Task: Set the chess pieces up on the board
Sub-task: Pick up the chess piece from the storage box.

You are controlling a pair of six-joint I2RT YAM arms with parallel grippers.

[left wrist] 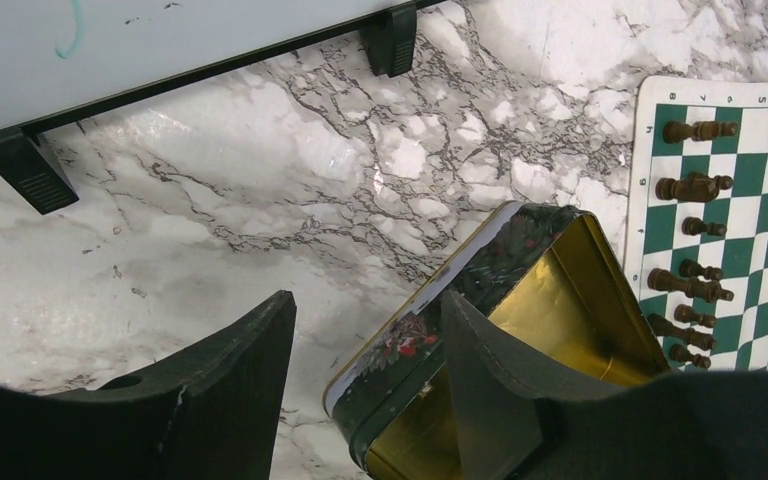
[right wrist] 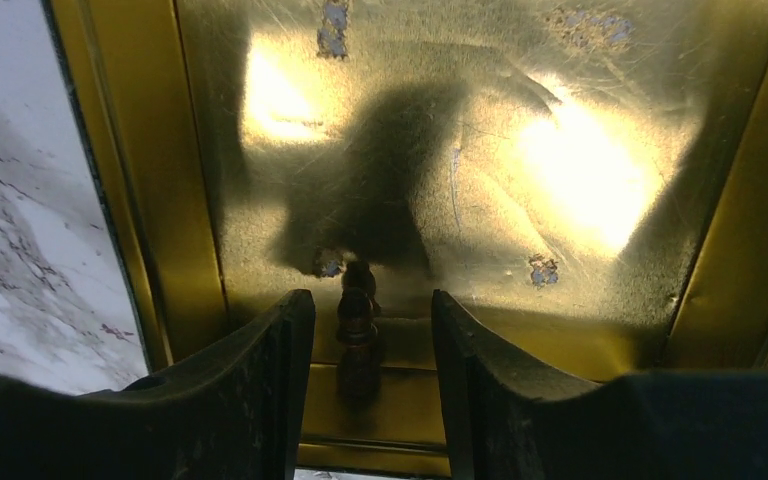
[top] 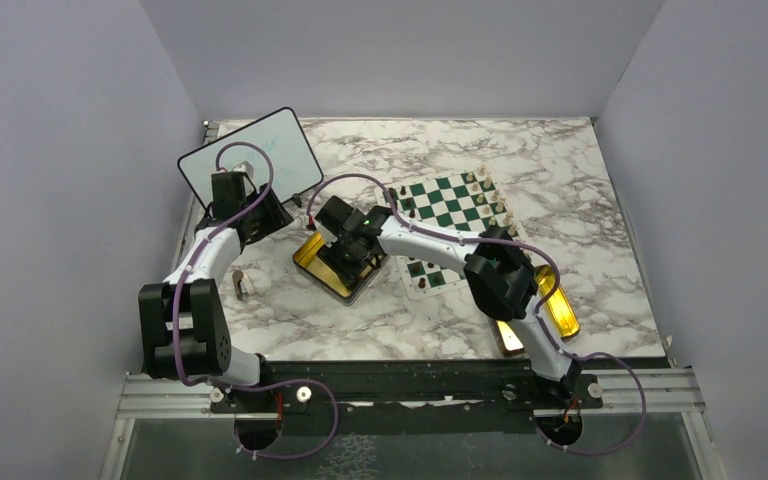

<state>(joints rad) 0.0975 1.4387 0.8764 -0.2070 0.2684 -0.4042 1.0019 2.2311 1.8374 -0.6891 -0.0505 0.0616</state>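
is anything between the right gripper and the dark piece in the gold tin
Nothing visible: the dark piece sits in the gold tin, right in the gap between the right gripper's open fingers.

The top camera looks steeply down over the whole white marble counter (top: 580, 180). Both wrist cameras face the open gold-lined tin (left wrist: 570, 300), the right far closer; the left also catches the green-and-white checkered board (left wrist: 755, 215).
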